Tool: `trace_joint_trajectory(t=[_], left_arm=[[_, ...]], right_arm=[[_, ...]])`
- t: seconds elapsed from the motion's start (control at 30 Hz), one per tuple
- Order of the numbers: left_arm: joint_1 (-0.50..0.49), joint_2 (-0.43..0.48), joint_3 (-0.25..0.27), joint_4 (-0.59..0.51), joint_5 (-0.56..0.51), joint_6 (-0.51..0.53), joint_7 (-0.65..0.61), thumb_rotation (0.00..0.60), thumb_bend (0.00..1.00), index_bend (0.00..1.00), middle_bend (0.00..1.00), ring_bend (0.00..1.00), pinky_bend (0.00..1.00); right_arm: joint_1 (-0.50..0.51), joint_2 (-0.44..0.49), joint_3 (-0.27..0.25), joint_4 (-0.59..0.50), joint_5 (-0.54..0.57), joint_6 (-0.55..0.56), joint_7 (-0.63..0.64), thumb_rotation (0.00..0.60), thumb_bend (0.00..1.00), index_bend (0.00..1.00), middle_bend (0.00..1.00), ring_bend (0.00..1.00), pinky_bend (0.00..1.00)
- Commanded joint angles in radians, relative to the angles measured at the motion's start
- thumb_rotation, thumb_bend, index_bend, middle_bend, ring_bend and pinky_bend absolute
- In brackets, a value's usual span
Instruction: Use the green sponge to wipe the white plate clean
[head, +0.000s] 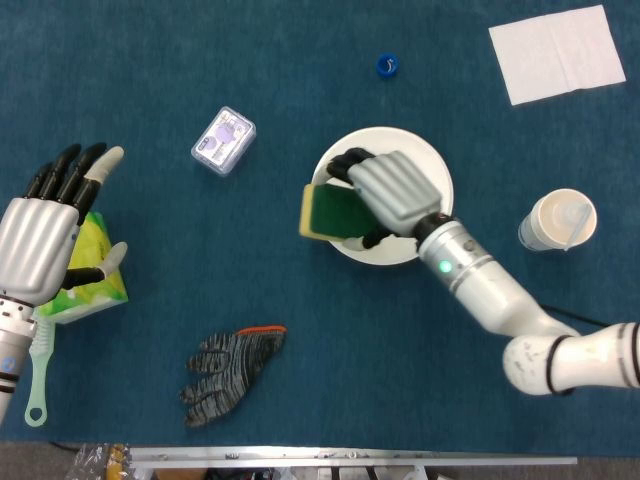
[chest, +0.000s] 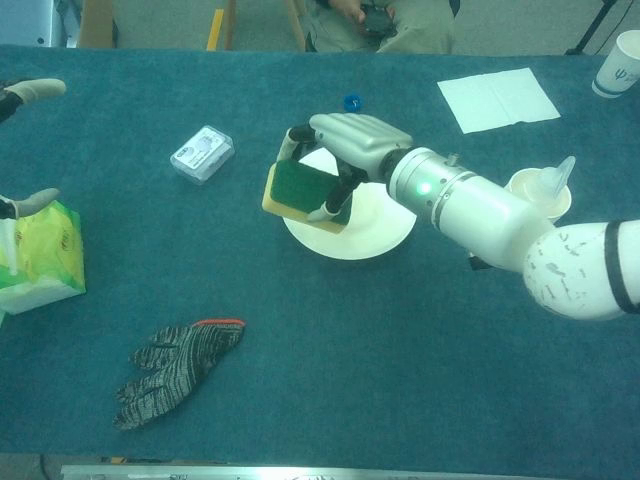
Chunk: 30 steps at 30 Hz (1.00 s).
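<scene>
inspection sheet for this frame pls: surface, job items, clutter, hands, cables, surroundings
Surface: blue cloth table.
Job's things: green sponge overhangs the left rim of the white plate; contact with the plate cannot be told.
Clutter: knit glove, small plastic box, blue cap, white napkin, paper cup, tissue pack, brush.
Hands: right hand grips the sponge; left hand holds nothing, fingers spread, over the tissue pack.
Cables: black cable beside the right arm.
Surroundings: seated person beyond the table's far edge in chest view.
</scene>
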Motion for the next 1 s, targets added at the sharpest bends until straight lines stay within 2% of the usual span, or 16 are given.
trace_joint_trajectory(t=[0.03,0.3,0.57,0.63,0.8,0.9,1.0], left_arm=[[0.002,0.002,0.0,-0.001,-0.002,0.002,0.0,0.538,0.28,0.04,0.05,0.0,0.11],[0.008,0.007,0.003,-0.004,0.0,0.011,-0.002,0.536,0.28,0.04,0.05,0.0,0.11],[0.012,0.012,0.005,-0.008,0.005,0.017,-0.004,0.535,0.28,0.04,0.05,0.0,0.11],[0.013,0.012,0.004,-0.008,0.006,0.018,-0.004,0.536,0.28,0.04,0.05,0.0,0.11],[0.014,0.014,0.004,-0.011,0.01,0.02,-0.005,0.536,0.28,0.04,0.05,0.0,0.11],[0.015,0.015,0.004,-0.012,0.011,0.022,-0.005,0.535,0.28,0.04,0.05,0.0,0.11],[0.015,0.017,0.004,-0.014,0.012,0.023,-0.004,0.535,0.28,0.04,0.05,0.0,0.11]], right_arm=[[0.024,-0.037,0.011,0.029,0.006,0.005,-0.007,0.6,0.11,0.42,0.33,0.21,0.5],[0.076,-0.122,0.035,0.112,0.035,0.013,-0.027,0.6,0.11,0.42,0.31,0.19,0.45],[0.098,-0.169,0.048,0.14,0.03,0.026,-0.026,0.6,0.11,0.41,0.28,0.16,0.42],[0.102,-0.173,0.046,0.141,0.03,0.023,-0.028,0.6,0.11,0.36,0.25,0.14,0.4],[0.11,-0.167,0.044,0.135,0.041,0.012,-0.037,0.6,0.11,0.08,0.13,0.05,0.31],[0.111,-0.153,0.039,0.122,0.049,0.005,-0.041,0.6,0.11,0.01,0.09,0.03,0.29],[0.107,-0.132,0.035,0.105,0.047,0.001,-0.038,0.6,0.11,0.0,0.07,0.01,0.28]])
